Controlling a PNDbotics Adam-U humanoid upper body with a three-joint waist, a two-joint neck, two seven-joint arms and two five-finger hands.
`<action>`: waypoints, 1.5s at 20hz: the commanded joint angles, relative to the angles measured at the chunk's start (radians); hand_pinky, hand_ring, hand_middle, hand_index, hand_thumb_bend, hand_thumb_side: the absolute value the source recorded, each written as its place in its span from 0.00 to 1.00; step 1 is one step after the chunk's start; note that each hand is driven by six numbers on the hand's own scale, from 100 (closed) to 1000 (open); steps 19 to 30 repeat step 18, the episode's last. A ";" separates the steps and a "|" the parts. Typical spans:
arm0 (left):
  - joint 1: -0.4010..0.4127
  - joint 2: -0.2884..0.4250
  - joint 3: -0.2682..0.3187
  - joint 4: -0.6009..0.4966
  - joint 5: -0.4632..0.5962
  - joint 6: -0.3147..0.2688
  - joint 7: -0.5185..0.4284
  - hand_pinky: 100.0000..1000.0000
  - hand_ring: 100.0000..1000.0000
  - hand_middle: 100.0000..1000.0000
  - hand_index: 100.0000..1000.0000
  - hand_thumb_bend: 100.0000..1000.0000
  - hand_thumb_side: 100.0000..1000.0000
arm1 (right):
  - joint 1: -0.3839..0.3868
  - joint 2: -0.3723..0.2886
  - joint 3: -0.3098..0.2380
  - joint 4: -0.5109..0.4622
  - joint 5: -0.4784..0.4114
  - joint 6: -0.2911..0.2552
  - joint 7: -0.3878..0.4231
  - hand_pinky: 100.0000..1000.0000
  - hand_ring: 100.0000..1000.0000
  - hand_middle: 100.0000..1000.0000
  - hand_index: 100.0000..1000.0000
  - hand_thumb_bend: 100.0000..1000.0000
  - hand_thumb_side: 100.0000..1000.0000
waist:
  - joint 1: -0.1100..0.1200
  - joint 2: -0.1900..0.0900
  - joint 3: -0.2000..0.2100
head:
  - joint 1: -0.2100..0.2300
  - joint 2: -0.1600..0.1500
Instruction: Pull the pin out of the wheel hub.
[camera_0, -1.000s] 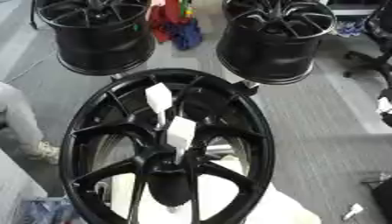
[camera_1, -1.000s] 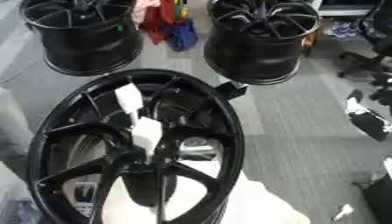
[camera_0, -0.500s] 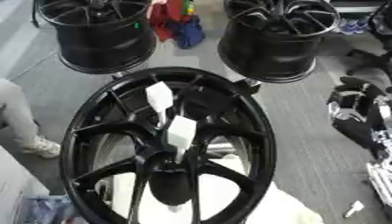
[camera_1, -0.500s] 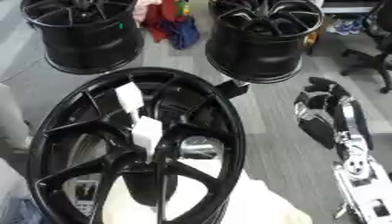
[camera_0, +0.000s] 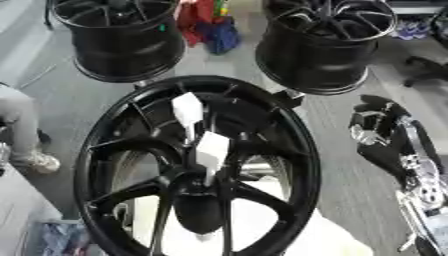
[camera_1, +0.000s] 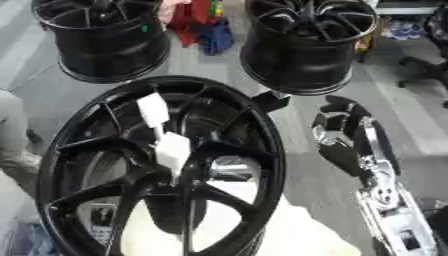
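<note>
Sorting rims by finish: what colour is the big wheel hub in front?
Black; the wheel hub shows best in the left eye view.

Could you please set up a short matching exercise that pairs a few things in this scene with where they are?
Things:
1. large wheel hub
2. white tags
3. right hand
4. two flat-lying wheels

Places:
A. lying on the floor at the far side
B. to the right of the large rim, above the grey floor
C. on the spokes, near the centre
D. nearest the camera, filling the middle of the view

Pairs: 1-D, 2-C, 3-B, 4-A
</note>
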 joint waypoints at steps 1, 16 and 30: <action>-0.011 0.006 -0.004 -0.012 -0.001 -0.003 -0.005 0.59 0.64 0.68 0.75 0.27 0.27 | -0.014 0.000 0.003 -0.003 -0.015 -0.004 0.012 0.62 0.54 0.62 0.78 0.00 0.00 | 0.004 -0.007 -0.001 | 0.024 0.001; -0.009 0.001 -0.006 -0.011 -0.002 -0.004 -0.010 0.59 0.64 0.68 0.75 0.27 0.28 | -0.015 0.005 -0.006 0.016 -0.008 0.005 0.000 0.62 0.54 0.62 0.79 0.00 0.05 | 0.005 -0.005 -0.003 | 0.029 0.001; -0.008 0.000 -0.007 -0.010 -0.002 -0.004 -0.012 0.59 0.64 0.68 0.74 0.26 0.28 | -0.015 0.007 -0.008 0.017 -0.009 0.006 -0.002 0.62 0.54 0.62 0.80 0.00 0.07 | 0.005 -0.005 -0.004 | 0.025 0.001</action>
